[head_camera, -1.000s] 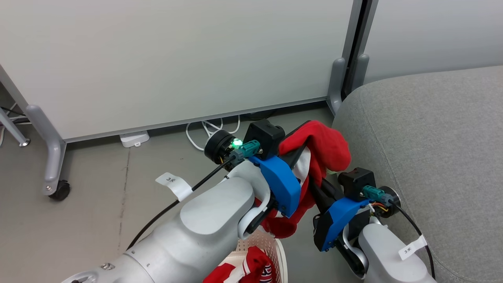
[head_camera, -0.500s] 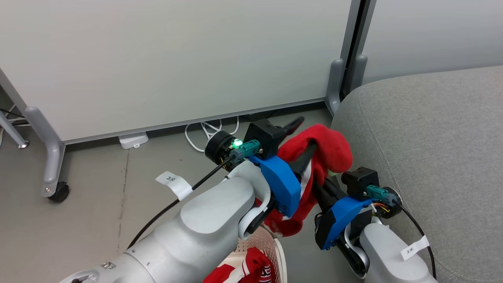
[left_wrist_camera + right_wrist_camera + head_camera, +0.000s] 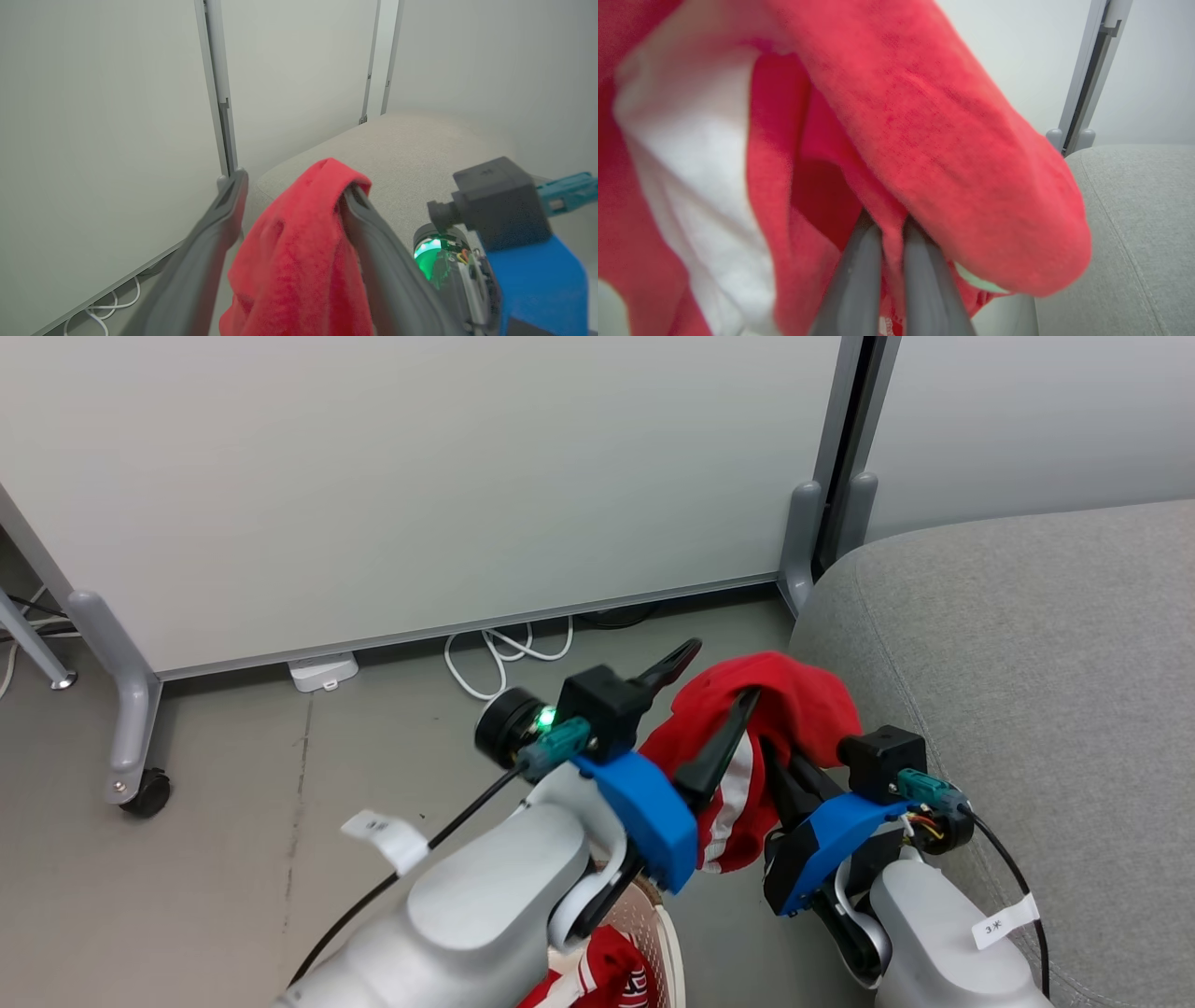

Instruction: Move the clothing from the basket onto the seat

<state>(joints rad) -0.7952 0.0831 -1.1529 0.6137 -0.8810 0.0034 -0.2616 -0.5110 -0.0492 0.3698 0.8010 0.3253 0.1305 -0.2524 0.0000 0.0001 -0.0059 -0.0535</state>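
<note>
- Carrying the first red garment [image 3: 794, 705] from the basket [image 3: 670, 943] over to the seat [image 3: 1027, 663] is, as I judge it, the step in hand. The garment hangs in the air just beside the rounded edge of the seat, above the floor, and is not yet on the seat.
- My right gripper [image 3: 889, 228] is pressed together and pinches a fold of the red garment.
- My left gripper [image 3: 717, 677] is spread wide and pinches nothing, but the cloth lies draped over one of its fingers [image 3: 373, 242], so it is not fully free.
- A second garment [image 3: 611, 971], red with white stripes, lies in the basket.
- Next, I think, the left finger must slip out from under the cloth without dragging it. Then the right arm should bring the garment well over the seat before letting go, or it may slide down to the floor.
</note>
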